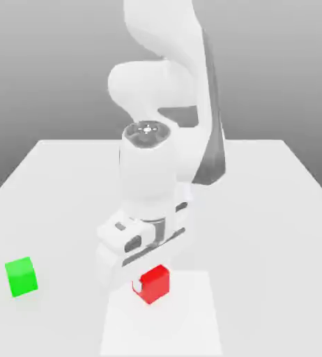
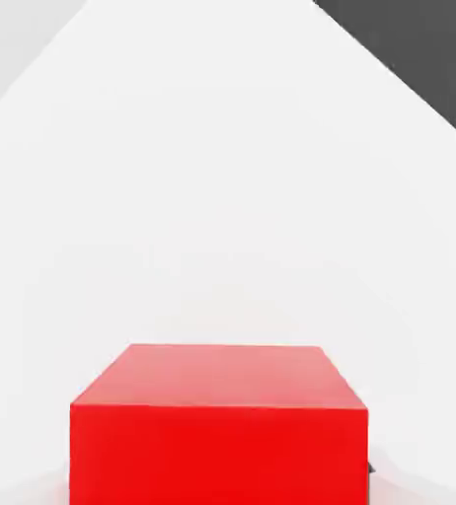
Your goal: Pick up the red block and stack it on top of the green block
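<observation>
Grip: my gripper (image 1: 148,284) pinches the red block (image 1: 154,284) on the table (image 1: 275,202).
Left: lift, carry to the green block (image 1: 21,277) — well apart — stack.

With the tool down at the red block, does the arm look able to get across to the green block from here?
Probably yes. The green block sits alone on the white table, toward the exterior view's left of the red block, with bare surface between. The tool is shut on the red block.
</observation>
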Controlling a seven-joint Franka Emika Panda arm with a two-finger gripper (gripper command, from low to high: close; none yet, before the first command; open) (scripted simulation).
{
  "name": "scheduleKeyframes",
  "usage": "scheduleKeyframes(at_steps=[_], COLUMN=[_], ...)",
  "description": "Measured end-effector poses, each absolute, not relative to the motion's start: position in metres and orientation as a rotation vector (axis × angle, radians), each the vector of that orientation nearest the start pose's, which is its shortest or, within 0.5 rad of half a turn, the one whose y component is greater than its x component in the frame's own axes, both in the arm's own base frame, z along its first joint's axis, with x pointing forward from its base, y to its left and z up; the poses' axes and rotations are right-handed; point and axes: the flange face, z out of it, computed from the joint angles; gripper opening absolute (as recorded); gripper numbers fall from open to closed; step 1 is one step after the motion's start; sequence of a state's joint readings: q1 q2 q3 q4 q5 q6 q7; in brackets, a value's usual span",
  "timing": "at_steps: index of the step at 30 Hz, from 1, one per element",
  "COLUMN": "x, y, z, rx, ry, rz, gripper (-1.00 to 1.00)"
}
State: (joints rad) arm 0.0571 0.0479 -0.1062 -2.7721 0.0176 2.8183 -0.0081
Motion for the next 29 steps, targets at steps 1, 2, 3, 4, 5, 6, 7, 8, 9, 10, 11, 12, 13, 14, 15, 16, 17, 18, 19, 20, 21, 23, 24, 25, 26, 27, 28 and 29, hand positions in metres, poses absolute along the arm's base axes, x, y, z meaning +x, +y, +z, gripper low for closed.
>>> scheduleKeyframes(at_steps=[1,2,3,4,5,6,7,8,9,10,11,12,13,14,15,16,17,18,19,20,21,23,24,25,26,27,28,29], x=[0.385,0.385,0.386,0.386,0.386,0.386,0.384,0.383,0.381,0.378,0.374,0.371,0.366,0.362,0.356,0.35,0.344,0.337,0.329,0.323,0.328,0.331,0.331,0.331,0.33,0.329,0.329,0.329], y=[-0.029,-0.041,-0.054,-0.068,-0.082,-0.097,-0.111,-0.126,-0.141,-0.155,-0.169,-0.184,-0.198,-0.212,-0.226,-0.239,-0.253,-0.267,-0.28,-0.289,-0.286,-0.285,-0.285,-0.285,-0.284,-0.284,-0.284,-0.284], z=[0.205,0.209,0.212,0.214,0.216,0.218,0.22,0.222,0.224,0.226,0.228,0.23,0.232,0.234,0.236,0.238,0.241,0.243,0.244,0.241,0.235,0.219,0.209,0.2,0.189,0.183,0.183,0.183], rx=[-3.14,-3.14,-3.14,-3.14,-3.14,-3.14,-3.14,-3.141,-3.141,-3.141,-3.14,-3.141,-3.14,-3.14,-3.14,-3.14,-3.139,-3.139,-3.139,-3.139,-3.138,-3.138,-3.137,-3.137,-3.137,-3.137,-3.137,-3.137], ry=[0.093,0.094,0.089,0.082,0.073,0.063,0.053,0.042,0.031,0.02,0.008,-0.004,-0.017,-0.029,-0.042,-0.055,-0.067,-0.079,-0.087,-0.08,-0.112,-0.138,-0.14,-0.14,-0.138,-0.137,-0.137,-0.137], rz=[0.002,0.002,0.003,0.003,0.003,0.003,0.003,0.004,0.004,0.004,0.004,0.004,0.004,0.004,0.003,0.003,0.003,0.003,0.002,0.001,-0.001,-0.004,-0.004,-0.002,0.0,0.001,0.001,0.001], gripper=[-1.0,-1.0,-1.0,-1.0,-1.0,-1.0,-1.0,-1.0,-1.0,-1.0,-1.0,-1.0,-1.0,-1.0,-1.0,-1.0,-1.0,-1.0,-1.0,-1.0,-1.0,-1.0,-1.0,-1.0,-1.0,1.0,1.0,1.0])
